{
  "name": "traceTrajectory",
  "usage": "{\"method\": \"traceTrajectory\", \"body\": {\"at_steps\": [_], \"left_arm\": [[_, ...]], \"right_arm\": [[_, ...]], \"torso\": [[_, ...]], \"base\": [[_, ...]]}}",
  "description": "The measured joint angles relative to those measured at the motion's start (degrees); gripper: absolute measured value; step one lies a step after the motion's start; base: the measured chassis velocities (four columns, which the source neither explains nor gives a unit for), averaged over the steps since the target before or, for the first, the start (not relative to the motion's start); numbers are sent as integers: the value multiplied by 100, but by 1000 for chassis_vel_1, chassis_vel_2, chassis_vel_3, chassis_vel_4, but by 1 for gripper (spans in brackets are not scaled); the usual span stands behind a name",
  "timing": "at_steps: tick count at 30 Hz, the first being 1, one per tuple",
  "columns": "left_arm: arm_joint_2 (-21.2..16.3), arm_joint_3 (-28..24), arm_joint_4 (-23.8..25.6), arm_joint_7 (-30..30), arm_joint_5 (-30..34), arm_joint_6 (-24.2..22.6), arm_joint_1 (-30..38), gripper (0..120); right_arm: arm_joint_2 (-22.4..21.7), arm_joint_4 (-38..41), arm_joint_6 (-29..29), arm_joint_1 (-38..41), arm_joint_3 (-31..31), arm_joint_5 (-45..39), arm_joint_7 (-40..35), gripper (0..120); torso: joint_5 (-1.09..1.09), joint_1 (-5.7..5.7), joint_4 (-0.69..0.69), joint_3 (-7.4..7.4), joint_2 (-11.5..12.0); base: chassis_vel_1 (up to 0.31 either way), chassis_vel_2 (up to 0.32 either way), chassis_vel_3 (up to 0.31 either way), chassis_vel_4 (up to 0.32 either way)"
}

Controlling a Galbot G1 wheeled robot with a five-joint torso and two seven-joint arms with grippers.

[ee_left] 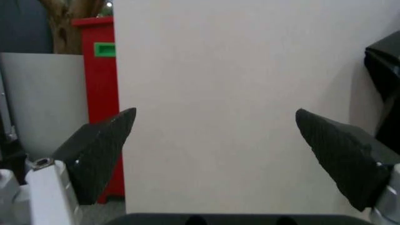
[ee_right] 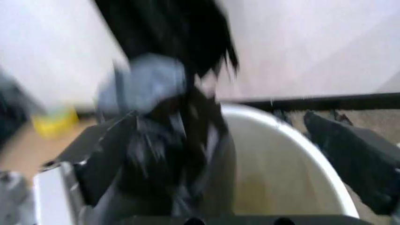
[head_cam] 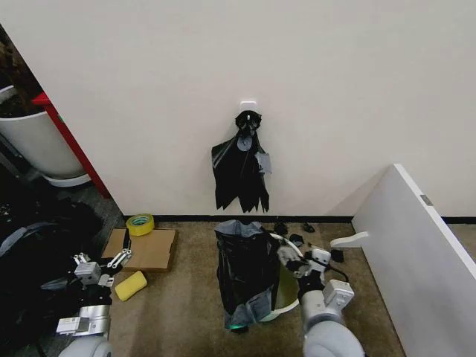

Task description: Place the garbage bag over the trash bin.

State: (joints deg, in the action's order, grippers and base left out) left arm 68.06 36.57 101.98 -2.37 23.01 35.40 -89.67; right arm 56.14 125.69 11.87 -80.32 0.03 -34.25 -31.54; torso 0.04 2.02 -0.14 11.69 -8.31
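Head view looks down toward the wall [head_cam: 149, 89]; right wrist view, close, shares the trash bin [ee_right: 281, 154]; left wrist view faces the wall.

garbage bag [head_cam: 245, 279] draped over left side of trash bin [head_cam: 286, 294] on floor | right gripper [head_cam: 291, 256] at bin rim, touching bag | left gripper [head_cam: 119, 256] open, well apart, near yellow sponge [head_cam: 131, 285]
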Motion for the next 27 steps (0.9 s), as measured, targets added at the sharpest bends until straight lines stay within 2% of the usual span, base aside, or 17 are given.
{"method": "traceTrajectory", "body": {"at_steps": [3, 6, 10, 12, 15, 16, 18, 22, 24, 27], "left_arm": [[-44, -90, 54, -37, -57, -51, 5, 100], [-65, -140, 75, -61, -80, -83, 20, 100], [-72, -266, 105, -112, -121, -135, 37, 100], [-73, -293, 125, -122, -131, -147, 35, 100], [-98, -371, 210, -167, -149, -212, 29, 100], [-98, -371, 210, -167, -149, -212, 29, 100], [-132, -440, 300, -211, -139, -294, 27, 100], [-334, -798, 620, -365, -58, -594, 11, 100], [-385, -878, 671, -399, -51, -646, 4, 100], [-588, -1195, 869, -466, 4, -880, -7, 100]], "right_arm": [[-227, -67, 317, 84, -55, -86, 110, 100], [-268, -71, 428, 116, -68, -154, 147, 97], [-223, -129, 522, 181, -101, -226, 108, 81], [-216, -133, 539, 185, -109, -236, 97, 77], [-235, -132, 638, 200, -132, -305, 65, 64], [-235, -132, 638, 200, -132, -305, 65, 64], [-284, -131, 699, 227, -144, -337, 47, 55], [-404, -164, 737, 276, -156, -338, 46, 37], [-414, -173, 722, 277, -156, -323, 50, 33], [-421, -195, 643, 271, -153, -274, 81, 20]], "torso": [[0, 0, 0, 0, 0], [0, 0, -1, 0, 0], [0, 0, 0, 0, 0], [0, 0, 0, 0, 0], [0, 0, 0, 0, 0], [0, 0, 0, 0, 0], [-1, 0, 0, 0, 0], [-1, 0, 0, 0, 0], [-1, 0, 0, 0, 0], [-2, 0, 0, 0, 0]], "base": [[0, 0, 0, 0], [0, 0, 0, 0], [0, 0, 0, 0], [0, 0, 0, 0], [0, 0, 0, 0], [0, 0, 0, 0], [0, 0, 0, 0], [0, 0, 0, 0], [0, 0, 0, 0], [0, 0, 0, 0]]}}
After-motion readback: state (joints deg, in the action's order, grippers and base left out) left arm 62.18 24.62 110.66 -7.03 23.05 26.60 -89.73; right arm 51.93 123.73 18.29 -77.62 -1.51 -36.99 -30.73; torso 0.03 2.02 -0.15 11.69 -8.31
